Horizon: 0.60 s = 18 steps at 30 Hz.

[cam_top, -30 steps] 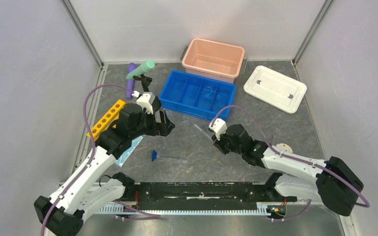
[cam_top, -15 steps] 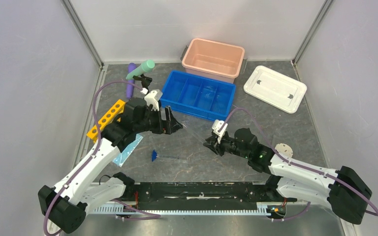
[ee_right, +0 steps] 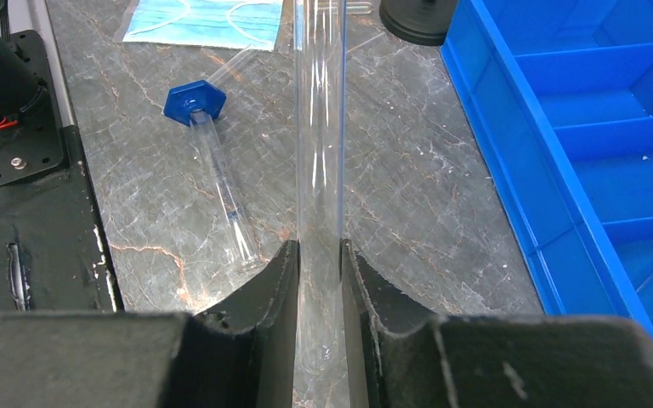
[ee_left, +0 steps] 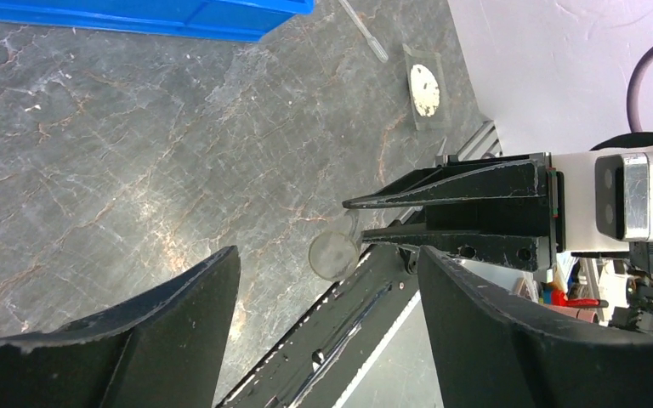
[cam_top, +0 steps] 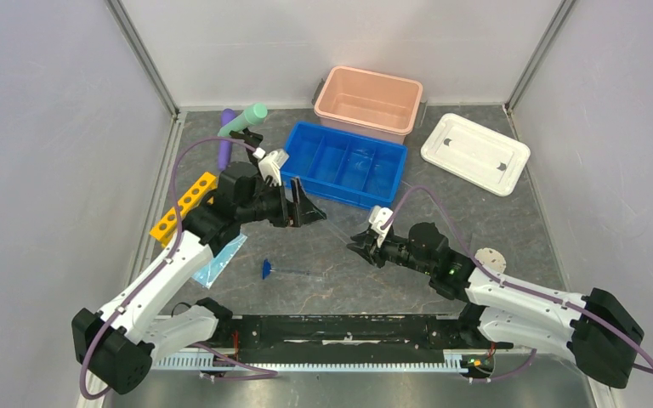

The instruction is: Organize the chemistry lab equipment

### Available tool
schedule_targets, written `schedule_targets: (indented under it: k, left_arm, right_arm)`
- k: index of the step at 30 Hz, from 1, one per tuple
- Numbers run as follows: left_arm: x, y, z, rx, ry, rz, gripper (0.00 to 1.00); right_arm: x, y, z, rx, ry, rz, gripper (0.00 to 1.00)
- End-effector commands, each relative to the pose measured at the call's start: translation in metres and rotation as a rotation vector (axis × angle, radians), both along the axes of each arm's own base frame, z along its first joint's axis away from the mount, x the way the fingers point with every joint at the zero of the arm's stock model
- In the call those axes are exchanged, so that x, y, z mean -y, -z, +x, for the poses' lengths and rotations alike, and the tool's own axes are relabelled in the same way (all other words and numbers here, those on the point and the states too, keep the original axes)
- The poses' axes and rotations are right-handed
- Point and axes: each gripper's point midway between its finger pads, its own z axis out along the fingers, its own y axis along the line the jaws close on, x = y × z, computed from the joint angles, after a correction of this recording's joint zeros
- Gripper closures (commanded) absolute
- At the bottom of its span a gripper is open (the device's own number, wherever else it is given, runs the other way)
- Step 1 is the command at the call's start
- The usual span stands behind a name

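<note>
1. Overhead view: bright, even, diffuse light falls from above. The table [cam_top: 340, 255] shows only soft shadows beside the arms, and the white lid [cam_top: 474, 153] is bright without washing out.
2. Focus is sharp across that whole view.
3. Left wrist view: a pale sheen lies on the table's middle left. The left gripper [ee_left: 327, 255] is near black, its fingers [ee_left: 178, 340] soft-edged with little detail.
4. Right wrist view: the clear tube [ee_right: 319, 127] carries thin white highlights along its length. The right gripper [ee_right: 319, 246] at the near edge is out of focus, while the blue tray [ee_right: 595, 127] is crisp and saturated.
</note>
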Motion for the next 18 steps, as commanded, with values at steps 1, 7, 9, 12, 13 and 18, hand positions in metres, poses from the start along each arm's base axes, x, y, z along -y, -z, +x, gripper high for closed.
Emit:
schedule_targets:
  k: [1,7,9,12,13,18]
  left_arm:
    - [0.013,-0.025,0.001,0.020,0.038,-0.086,0.22]
    - [0.016,-0.027,0.001,0.020,0.050,-0.105,0.34]
    - [0.016,-0.026,0.002,0.023,0.048,-0.104,0.39]
    - [0.016,-0.026,0.001,0.026,0.056,-0.103,0.48]
    - [0.016,-0.026,0.001,0.027,0.056,-0.102,0.50]
    - [0.017,-0.024,-0.001,0.019,0.069,-0.100,0.63]
  right_arm:
    - [-0.009,-0.019,-0.001,0.047,-0.031,0.056,0.75]
    - [-0.009,-0.014,-0.003,0.046,-0.040,0.046,0.75]
    - [-0.009,-0.011,-0.004,0.042,-0.040,0.041,0.75]
    - [-0.008,-0.009,-0.005,0.037,-0.042,0.036,0.75]
    - [-0.008,-0.008,-0.005,0.036,-0.043,0.036,0.75]
    - [-0.007,-0.003,-0.004,0.029,-0.032,0.026,0.74]
